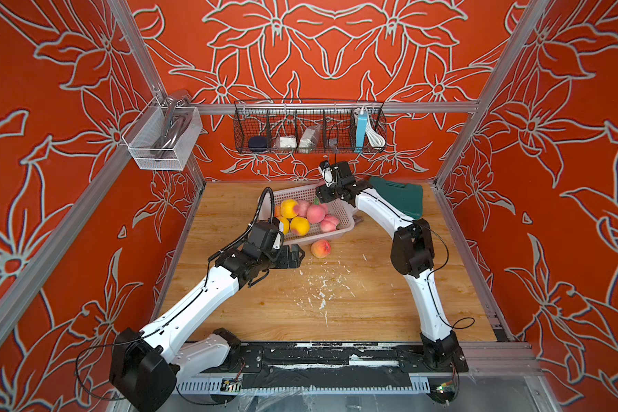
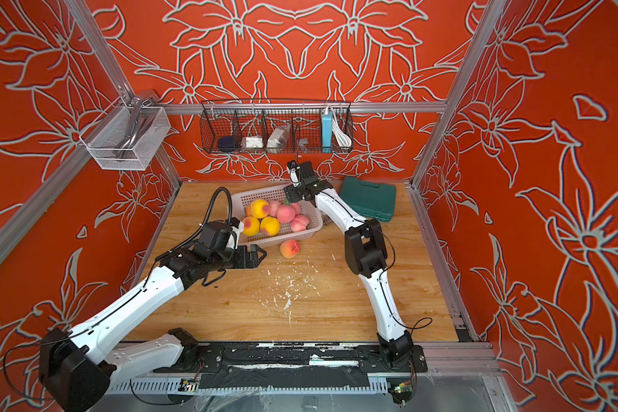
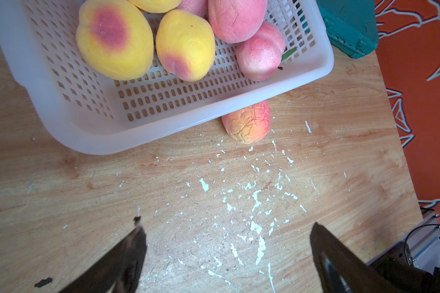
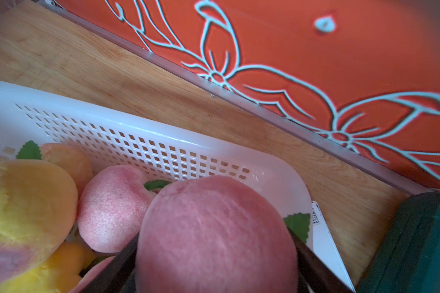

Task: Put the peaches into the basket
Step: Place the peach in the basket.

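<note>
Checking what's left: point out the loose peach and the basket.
loose peach (image 1: 320, 248): in a top view, its middle.
basket (image 3: 178, 121): in the left wrist view, its near rim.

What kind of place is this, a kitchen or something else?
Most likely a robot test cell, not a kitchen: aluminium frame holds printed red panels around a wooden tabletop, and robot arms, left and right, stand on its front rail.

Legible text: none. Rt wrist view: white label (image 4: 316, 215) w/ black print, just beside basket (image 4: 163, 137) rim; chars too small/blurred to read. Other views: no readable marks
</note>
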Controlling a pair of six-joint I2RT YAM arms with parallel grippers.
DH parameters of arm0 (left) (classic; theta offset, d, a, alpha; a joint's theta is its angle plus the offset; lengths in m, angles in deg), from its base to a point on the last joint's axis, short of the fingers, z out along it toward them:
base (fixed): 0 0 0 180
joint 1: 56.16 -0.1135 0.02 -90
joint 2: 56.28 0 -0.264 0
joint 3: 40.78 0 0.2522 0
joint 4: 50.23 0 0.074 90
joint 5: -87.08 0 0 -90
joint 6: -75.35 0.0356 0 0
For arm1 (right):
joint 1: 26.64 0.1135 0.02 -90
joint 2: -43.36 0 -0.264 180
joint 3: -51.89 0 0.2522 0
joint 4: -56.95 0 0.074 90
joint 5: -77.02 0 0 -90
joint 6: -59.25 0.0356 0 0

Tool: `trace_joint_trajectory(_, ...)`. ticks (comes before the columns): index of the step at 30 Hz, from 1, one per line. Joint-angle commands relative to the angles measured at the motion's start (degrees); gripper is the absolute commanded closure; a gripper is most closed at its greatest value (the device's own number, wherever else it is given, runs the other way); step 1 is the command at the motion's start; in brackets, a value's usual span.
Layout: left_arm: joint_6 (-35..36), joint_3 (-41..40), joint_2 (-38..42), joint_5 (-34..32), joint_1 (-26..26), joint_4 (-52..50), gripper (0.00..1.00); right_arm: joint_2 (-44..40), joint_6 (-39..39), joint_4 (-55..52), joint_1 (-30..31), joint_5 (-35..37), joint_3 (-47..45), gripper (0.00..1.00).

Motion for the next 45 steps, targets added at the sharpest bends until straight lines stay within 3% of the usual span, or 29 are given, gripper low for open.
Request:
trace_joint_trajectory(1, 0.4, 0.1, 0.8, 0.5, -0.1, 0.8, 0.06, 1.5, 1.0, -1.2, -0.6, 0.8, 2.1, 0.21)
trace_joint_trajectory(45, -0.4, -1.3, 1.1, 1.3, -0.1, 2.4, 0.04, 3.6, 1.7, -3.4, -1.6, -0.4, 4.1, 0.18)
